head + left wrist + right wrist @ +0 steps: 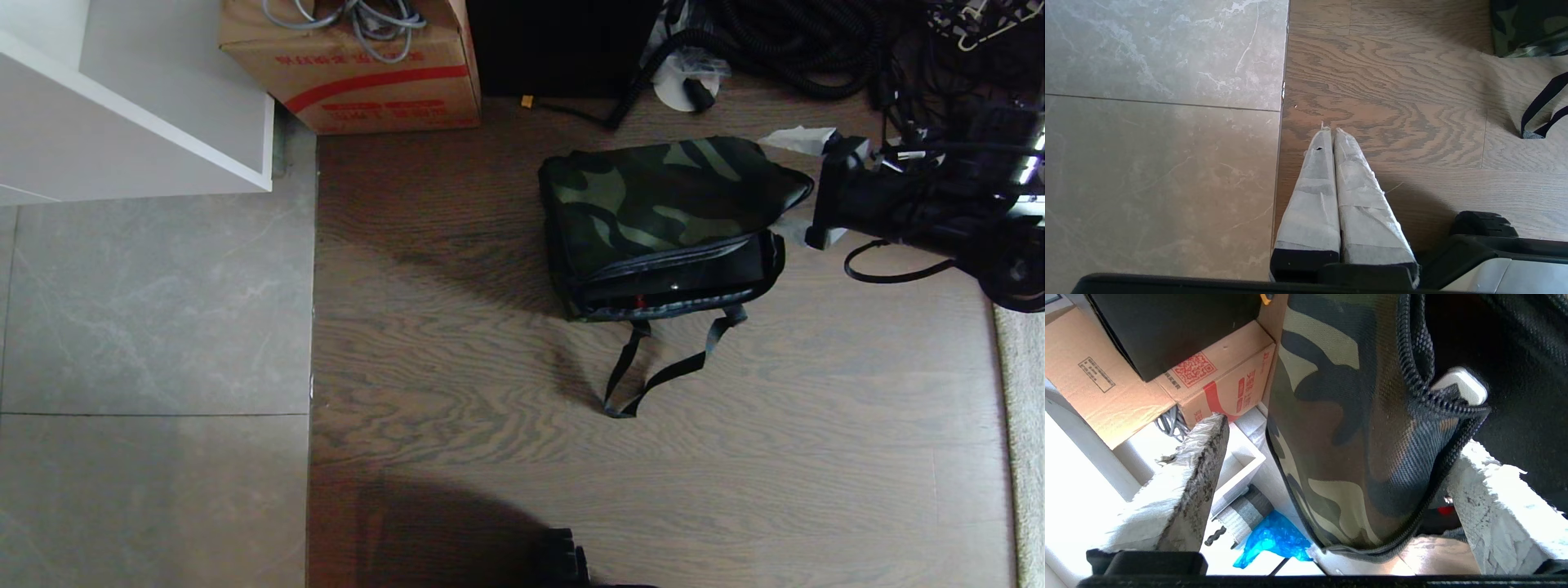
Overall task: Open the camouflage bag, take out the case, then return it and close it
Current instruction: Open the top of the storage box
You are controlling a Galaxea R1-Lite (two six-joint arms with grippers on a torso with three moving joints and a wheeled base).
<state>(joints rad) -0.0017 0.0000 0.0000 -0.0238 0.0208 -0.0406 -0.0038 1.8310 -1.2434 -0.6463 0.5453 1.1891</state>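
my right hand (1331,457) is standing spread wide, its two tape-wrapped fingers (1184,477) set on either side of the raised lid flap of the camouflage bag (665,224); whether either finger is touching the fabric i cannot tell, and nothing is being clamped. in the head view my right arm is reaching in level from the right, the hand (804,196) meeting the bag's right-hand corner where the flap is lifted. the bag is lying on the wood-grain floor (490,392), its lid part open along the near edge, a dark interior and a small red spot showing in the gap; the case itself i cannot make out. the flap is woven cloth in green, black and tan, edged with a black zipper bearing a white pull (1461,384). a black webbing strap (653,367) is trailing loose over the floor in front of the bag. behind it are standing a red-striped cardboard box (359,73) and a black box (563,45). my left hand (1331,134) is hanging over the seam between grey tile (1159,122) and wood, its wrapped fingers pressed together, holding nothing.
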